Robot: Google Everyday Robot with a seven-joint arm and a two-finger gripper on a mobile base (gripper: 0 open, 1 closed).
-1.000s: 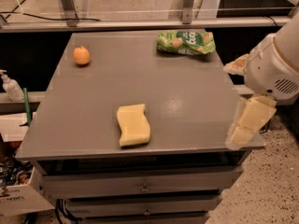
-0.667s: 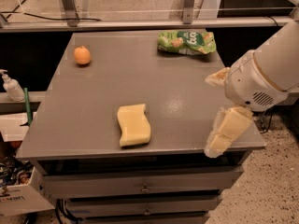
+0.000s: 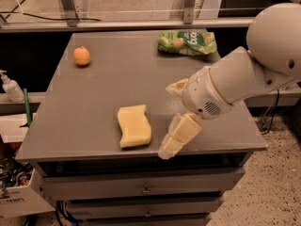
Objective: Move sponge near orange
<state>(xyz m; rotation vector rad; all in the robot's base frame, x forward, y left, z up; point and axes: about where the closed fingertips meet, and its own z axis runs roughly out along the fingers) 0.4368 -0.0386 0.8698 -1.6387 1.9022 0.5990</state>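
The pale yellow sponge (image 3: pixel 134 125) lies flat near the front edge of the grey table (image 3: pixel 94 102), a little left of centre. The small orange (image 3: pixel 82 55) sits at the table's far left corner, well apart from the sponge. My gripper (image 3: pixel 168 119) is just to the right of the sponge, at the table's front. Its two pale yellow fingers (image 3: pixel 181 134) are spread wide apart, one low at the front edge and one farther back. It holds nothing and does not touch the sponge.
A green crinkled snack bag (image 3: pixel 187 42) lies at the table's far right. My white arm (image 3: pixel 254 74) reaches in from the right over the table's right side. A soap bottle (image 3: pixel 9 86) stands on a lower ledge at the left. Drawers (image 3: pixel 146 188) sit under the tabletop.
My arm and gripper have moved left along the table's front edge, from the right corner to just beside the sponge. The sponge, orange and bag have not moved.
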